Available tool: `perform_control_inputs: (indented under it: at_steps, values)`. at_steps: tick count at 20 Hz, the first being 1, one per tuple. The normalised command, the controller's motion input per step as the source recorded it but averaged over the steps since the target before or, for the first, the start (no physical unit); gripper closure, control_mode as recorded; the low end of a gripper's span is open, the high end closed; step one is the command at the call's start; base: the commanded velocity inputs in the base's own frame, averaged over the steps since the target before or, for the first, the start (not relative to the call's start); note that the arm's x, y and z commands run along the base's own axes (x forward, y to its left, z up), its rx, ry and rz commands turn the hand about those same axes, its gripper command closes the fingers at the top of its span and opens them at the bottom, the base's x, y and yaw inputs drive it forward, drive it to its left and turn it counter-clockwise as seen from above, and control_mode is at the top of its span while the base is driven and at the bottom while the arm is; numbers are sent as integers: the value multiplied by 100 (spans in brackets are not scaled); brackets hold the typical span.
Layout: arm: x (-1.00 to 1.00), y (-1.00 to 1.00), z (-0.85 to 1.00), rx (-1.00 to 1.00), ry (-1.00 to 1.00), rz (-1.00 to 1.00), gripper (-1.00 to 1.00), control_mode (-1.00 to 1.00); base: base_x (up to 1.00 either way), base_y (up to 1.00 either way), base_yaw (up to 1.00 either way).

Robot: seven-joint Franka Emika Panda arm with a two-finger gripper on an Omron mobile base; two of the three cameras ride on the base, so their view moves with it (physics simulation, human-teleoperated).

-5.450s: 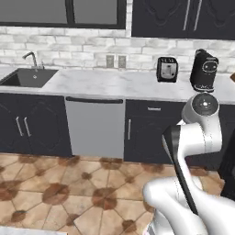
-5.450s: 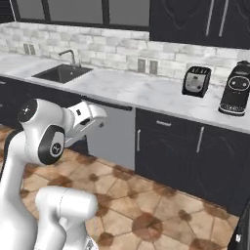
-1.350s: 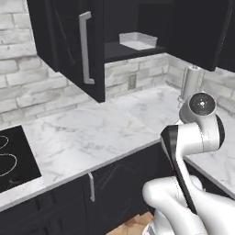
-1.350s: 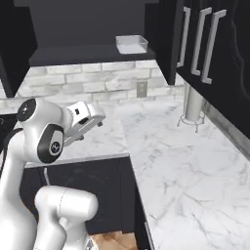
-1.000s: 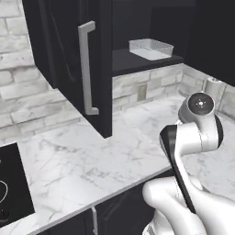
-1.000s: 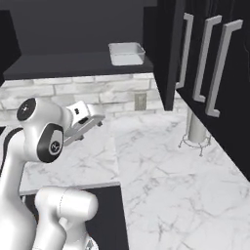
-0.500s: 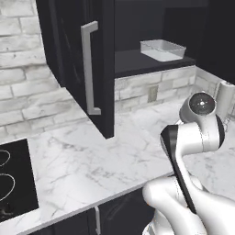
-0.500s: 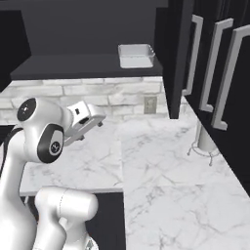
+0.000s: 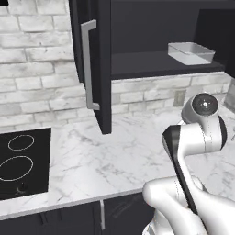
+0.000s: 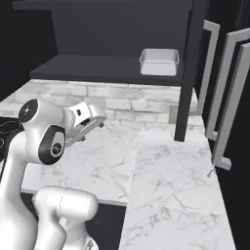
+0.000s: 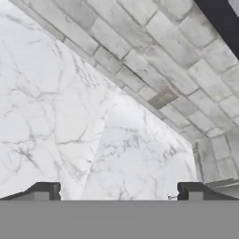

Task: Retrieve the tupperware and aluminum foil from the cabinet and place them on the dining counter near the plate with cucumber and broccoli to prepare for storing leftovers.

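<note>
The cabinet [image 9: 98, 69] hangs with its door swung open, a long silver handle [image 9: 89, 64] running down the door's face. The tupperware [image 9: 191, 53] sits on the cabinet's shelf [image 9: 151, 62], toward the shelf's right end, well above the marble surface [image 9: 114, 160]. The left base view takes in the black cooktop [image 9: 23, 163] set into the surface to the left of the cabinet, and a wall outlet [image 9: 179, 97] in the brick wall [image 9: 36, 73] below the shelf. The right base view alone shows the tall dark cupboards [image 10: 229, 97] with paired silver handles to the right of the cabinet, and there the tupperware [image 10: 159, 61] lies at the shelf's [image 10: 97, 66] far right corner beside the dark upright panel.

The arm is folded close to the base, its forearm reaching forward at a level below the cabinet shelf. The tool [image 10: 101, 122] points toward the wall under the cabinet, above the surface and well apart from the tupperware. In the hand view the two dark fingertips [image 11: 44, 190] stand spread wide with nothing between them, facing marble and brick.
</note>
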Motion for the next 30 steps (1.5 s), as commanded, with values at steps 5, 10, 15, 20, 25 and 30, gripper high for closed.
perform_control_inputs:
  at_steps: [5,10,15,20,25,30]
  values:
    - [0,0,0,0,0,0,-100,100,91,-24,39]
    - [25,-17,4,1,2,7,-100,-100,10,-7,6]
    - [21,-20,37,0,-5,0,-100,-100,0,0,0]
    - [28,-28,69,0,-15,0,-100,-100,0,0,0]
    - [29,-28,61,6,-12,-1,-100,-100,0,0,0]
    - [3,-6,39,14,-32,-13,-100,-100,0,0,0]
